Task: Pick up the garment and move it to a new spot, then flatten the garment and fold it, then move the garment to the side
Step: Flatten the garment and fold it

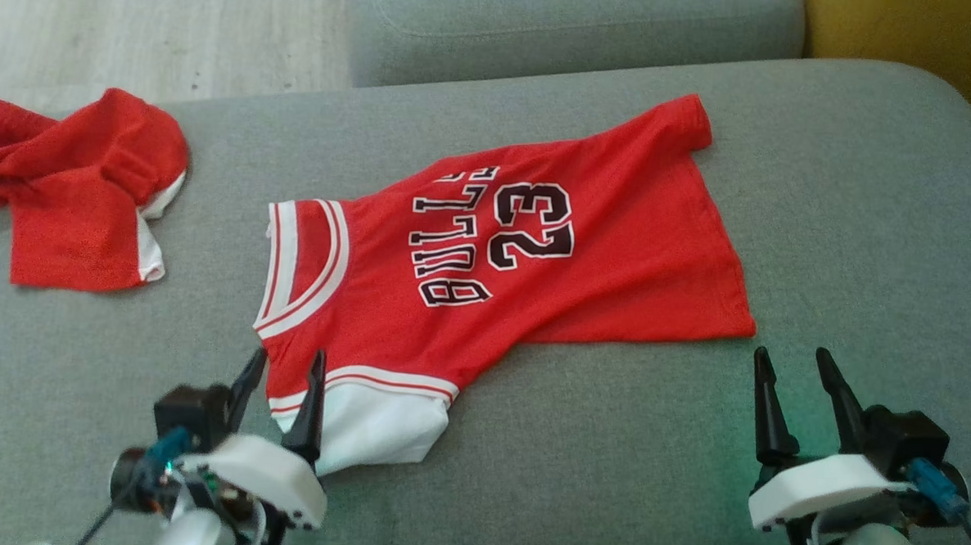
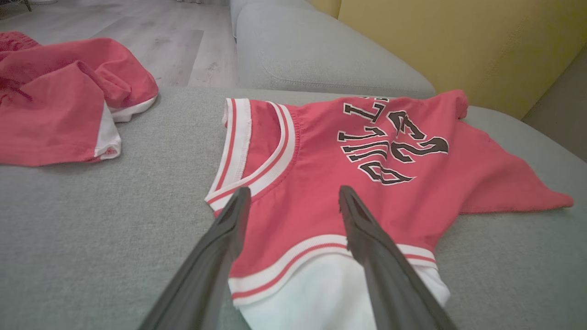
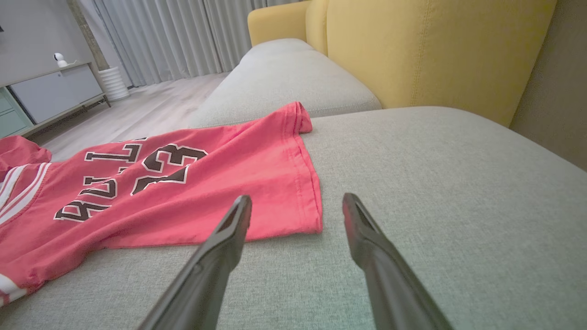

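Observation:
The garment is a white-sleeved red jersey with "BULLS 23" in black and white trim. It lies spread on the grey sofa seat, collar to the left and hem to the right. My left gripper is open at the jersey's near armhole, one finger on each side of its red and white trim. I cannot tell whether the fingers touch the cloth. My right gripper is open and empty, just short of the hem's near corner, which sits between its fingertips in the right wrist view.
A second red piece of clothing with white trim lies crumpled at the seat's left end. Another grey cushion lies behind, with a yellow backrest to the right. Pale wooden floor lies beyond the seat's far left edge.

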### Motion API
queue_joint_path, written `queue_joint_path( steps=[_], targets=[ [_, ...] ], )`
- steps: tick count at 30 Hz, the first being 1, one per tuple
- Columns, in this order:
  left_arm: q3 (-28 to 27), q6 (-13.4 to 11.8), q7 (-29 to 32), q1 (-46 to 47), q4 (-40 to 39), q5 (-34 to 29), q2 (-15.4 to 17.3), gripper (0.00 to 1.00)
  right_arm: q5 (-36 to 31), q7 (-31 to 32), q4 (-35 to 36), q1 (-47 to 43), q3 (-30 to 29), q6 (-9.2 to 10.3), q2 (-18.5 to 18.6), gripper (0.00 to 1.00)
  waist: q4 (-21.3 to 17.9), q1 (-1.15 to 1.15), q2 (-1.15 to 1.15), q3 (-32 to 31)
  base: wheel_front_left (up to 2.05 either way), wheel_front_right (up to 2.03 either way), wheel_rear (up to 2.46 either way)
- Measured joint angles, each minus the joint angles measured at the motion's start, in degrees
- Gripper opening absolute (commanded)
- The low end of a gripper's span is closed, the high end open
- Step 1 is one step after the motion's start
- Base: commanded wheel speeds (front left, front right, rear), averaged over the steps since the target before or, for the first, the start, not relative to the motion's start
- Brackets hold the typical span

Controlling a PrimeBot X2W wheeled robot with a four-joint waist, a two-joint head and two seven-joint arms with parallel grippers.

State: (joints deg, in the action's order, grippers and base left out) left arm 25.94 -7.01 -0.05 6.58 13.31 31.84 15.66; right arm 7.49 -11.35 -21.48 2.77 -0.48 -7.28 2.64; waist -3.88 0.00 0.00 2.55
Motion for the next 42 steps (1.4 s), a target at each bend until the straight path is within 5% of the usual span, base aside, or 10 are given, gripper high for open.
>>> queue_joint_path(
  steps=[15, 16, 17, 19, 39, 41, 42],
  targets=[
    [1.86, 3.26, 2.59, 13.95, 22.46, -1.16, -1.09, 1.0, -0.58, 0.62, 1.64, 1.59, 1.7, 0.0, 0.0, 1.0, -2.97, 0.01, 0.0, 6.64, 0.0, 0.0, 0.0],
    [1.87, 3.53, 2.58, 14.46, 23.29, -1.16, -1.38, 0.87, -0.54, 0.62, 1.58, 1.59, 1.85, 0.0, -0.01, 1.0, -3.16, 0.01, 0.0, 7.02, 0.0, 0.0, 0.0],
    [1.86, 3.57, 2.48, 14.89, 23.74, -1.16, -1.49, 0.45, -0.51, 0.6, 1.59, 1.64, 1.99, 0.0, -0.01, 1.0, -3.33, 0.0, 0.0, 7.35, 0.0, 0.0, 0.0],
    [1.87, 3.91, 1.93, 16.2, 24.87, -1.16, -1.65, 0.0, -0.48, 0.6, 1.57, 1.64, 2.04, 0.0, -0.01, 1.0, -3.52, 0.0, 0.0, 7.88, 0.0, 0.0, 0.0],
    [-0.54, 1.16, -12.17, 28.59, 30.38, -3.76, -1.93, 0.0, 0.05, -0.41, 0.91, 6.16, 2.31, 0.0, -0.01, 1.0, -4.77, 0.01, 0.0, 12.82, 0.0, 0.0, 0.0],
    [-0.57, 1.55, -12.72, 28.93, 31.11, -3.76, -2.05, 0.41, 0.05, -0.76, 0.89, 6.44, 1.99, 0.0, -0.01, 1.0, -5.15, 0.01, 0.0, 13.41, 0.0, 0.0, 0.0],
    [-0.59, 1.65, -12.8, 28.94, 31.32, -3.75, -2.16, 0.81, 0.05, -0.76, 0.77, 6.43, 1.88, 0.0, -0.01, 1.0, -5.28, 0.01, 0.0, 13.57, 0.0, 0.0, 0.0]
  ],
)
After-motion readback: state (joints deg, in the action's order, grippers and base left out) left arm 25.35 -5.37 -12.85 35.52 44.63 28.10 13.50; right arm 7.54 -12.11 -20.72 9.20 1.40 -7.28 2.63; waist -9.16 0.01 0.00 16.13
